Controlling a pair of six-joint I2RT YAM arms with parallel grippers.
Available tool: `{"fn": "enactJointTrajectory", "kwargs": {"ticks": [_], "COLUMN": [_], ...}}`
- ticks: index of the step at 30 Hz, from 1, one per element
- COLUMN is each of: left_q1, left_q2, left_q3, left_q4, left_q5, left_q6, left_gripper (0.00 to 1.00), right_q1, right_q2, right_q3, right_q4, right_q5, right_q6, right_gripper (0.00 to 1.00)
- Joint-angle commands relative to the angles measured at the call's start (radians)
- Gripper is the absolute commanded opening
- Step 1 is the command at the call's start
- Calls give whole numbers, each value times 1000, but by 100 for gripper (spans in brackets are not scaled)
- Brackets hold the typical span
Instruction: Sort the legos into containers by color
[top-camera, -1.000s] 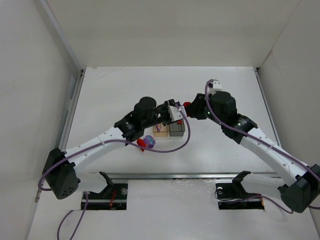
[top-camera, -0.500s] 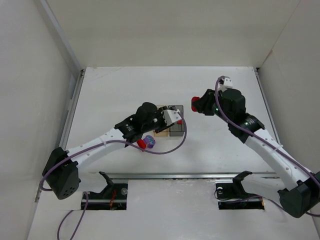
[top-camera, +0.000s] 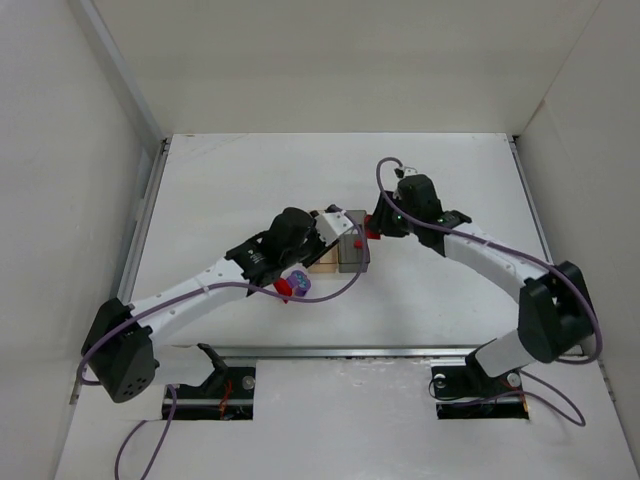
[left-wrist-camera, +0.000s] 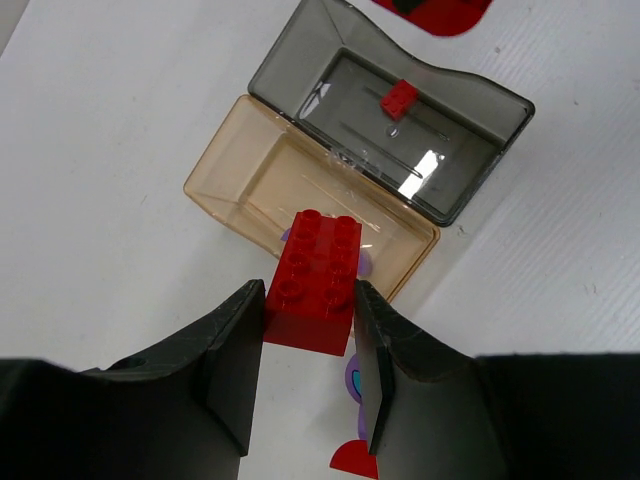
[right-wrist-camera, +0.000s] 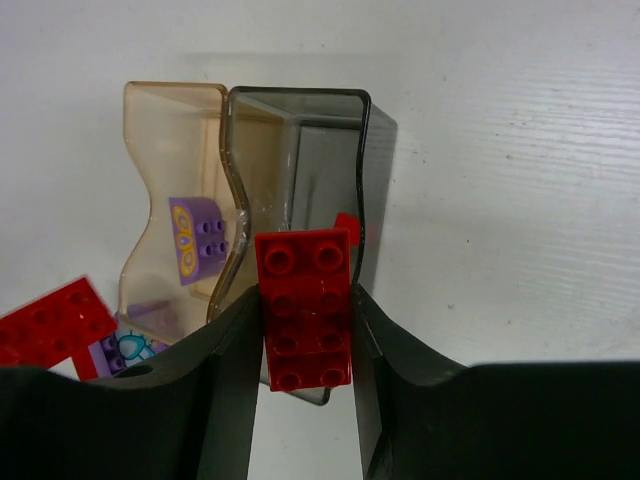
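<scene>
White table (top-camera: 225, 185), tan bin (left-wrist-camera: 262, 188) touching grey bin (left-wrist-camera: 462, 128), red lego (top-camera: 284, 288), purple lego (top-camera: 299, 283)

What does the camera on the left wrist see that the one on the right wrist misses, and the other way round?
Left wrist only: the left hand gripping a red brick above the tan bin. Right wrist only: the right hand gripping a second red brick above the dark grey bin, plus a clear look at a purple brick with yellow markings lying in the tan bin. Both: the two bins side by side, and a small red brick inside the grey one.
</scene>
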Motion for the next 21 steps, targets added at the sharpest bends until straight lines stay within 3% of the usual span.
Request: {"fn": "enactJointTrajectory", "kwargs": {"ticks": [1, 16, 21], "left_q1": [-1, -1, -1], "left_q2": [-46, -46, -46], "left_q3": [47, 38, 38], "left_q4": [20, 57, 57], "left_q5": [-66, -75, -84], "left_q6": [-58, -58, -58], "left_gripper": [0, 0, 0], "right_q1": [0, 27, 37], "right_q2": [33, 188, 197], "right_q3": [96, 158, 167], "right_q4": [52, 52, 52], "right_q5": [-39, -94, -94], "right_q6": [1, 1, 1], "right_gripper": [11, 49, 56]}}
